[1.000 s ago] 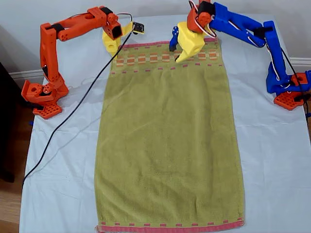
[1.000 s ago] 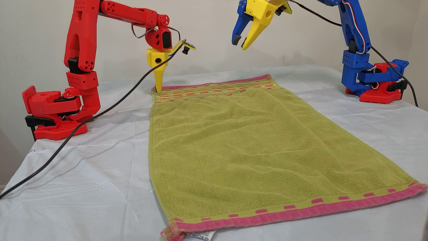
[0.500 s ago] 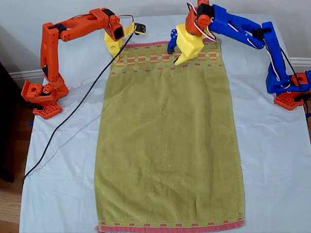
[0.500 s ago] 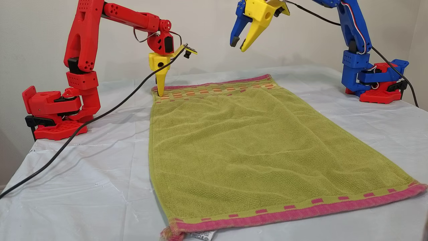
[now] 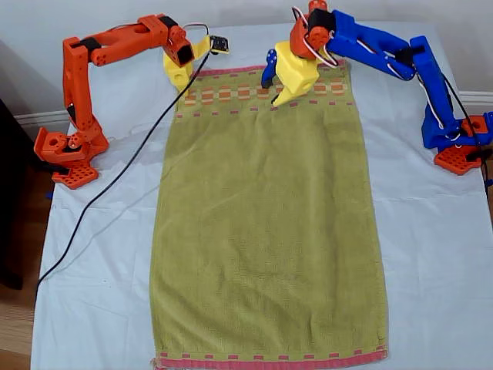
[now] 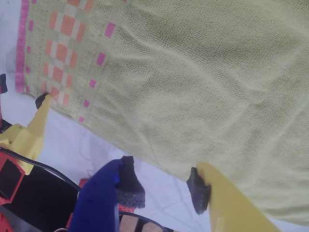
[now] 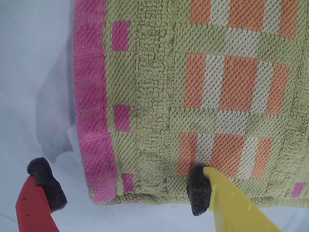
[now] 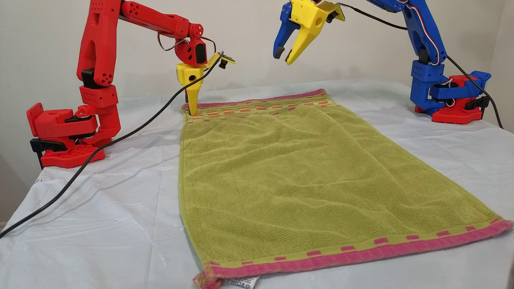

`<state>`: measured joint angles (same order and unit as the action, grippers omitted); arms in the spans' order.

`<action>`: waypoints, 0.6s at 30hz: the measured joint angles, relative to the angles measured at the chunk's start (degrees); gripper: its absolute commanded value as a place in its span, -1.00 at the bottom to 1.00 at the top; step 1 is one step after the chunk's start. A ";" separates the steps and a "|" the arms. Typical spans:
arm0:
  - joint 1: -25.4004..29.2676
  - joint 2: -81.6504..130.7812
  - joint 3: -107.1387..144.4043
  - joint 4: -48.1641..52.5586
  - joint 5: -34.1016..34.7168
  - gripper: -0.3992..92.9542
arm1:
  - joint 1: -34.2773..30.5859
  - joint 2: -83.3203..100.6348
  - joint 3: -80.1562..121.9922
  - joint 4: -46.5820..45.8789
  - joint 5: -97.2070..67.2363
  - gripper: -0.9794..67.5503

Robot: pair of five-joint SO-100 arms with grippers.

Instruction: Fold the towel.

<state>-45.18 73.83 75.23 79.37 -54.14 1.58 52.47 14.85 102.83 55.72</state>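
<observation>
One towel (image 5: 266, 231) lies flat on the table (image 5: 431, 254); my first hand (image 8: 281, 56) hangs open above it, my second hand (image 7: 123, 191) open astride its far corner.

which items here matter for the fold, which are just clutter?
Job:
- towel, flat, not yet folded
- my second end effector, open, straddling a towel corner
- my first end effector, open, in the air above the towel's far end

Incidental:
- black cable trailing over the table sheet
- arm bases

Towel (image 5: 266, 231) flat on table sheet (image 5: 431, 254), between both arm bases
</observation>
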 measured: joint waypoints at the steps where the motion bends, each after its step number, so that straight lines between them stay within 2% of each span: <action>1: 0.00 0.35 0.53 -0.62 0.00 0.26 | 0.09 0.00 0.00 0.00 0.00 -0.33; 3: -0.35 1.23 2.11 -1.85 0.00 0.23 | 0.26 0.00 0.00 0.00 0.00 -0.33; 7: -0.70 3.52 6.06 -5.80 0.70 -0.07 | 0.44 -1.58 -1.32 0.00 0.00 -0.33; 11: -1.23 4.75 8.26 -8.09 1.67 -0.26 | 0.26 -3.16 -3.08 0.00 0.00 -0.33; 18: -0.44 3.52 8.26 -8.26 2.20 -0.33 | -1.05 -3.96 -4.13 0.00 0.00 -0.33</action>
<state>-45.62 77.34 83.50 71.10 -51.94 0.53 48.52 10.72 102.83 55.72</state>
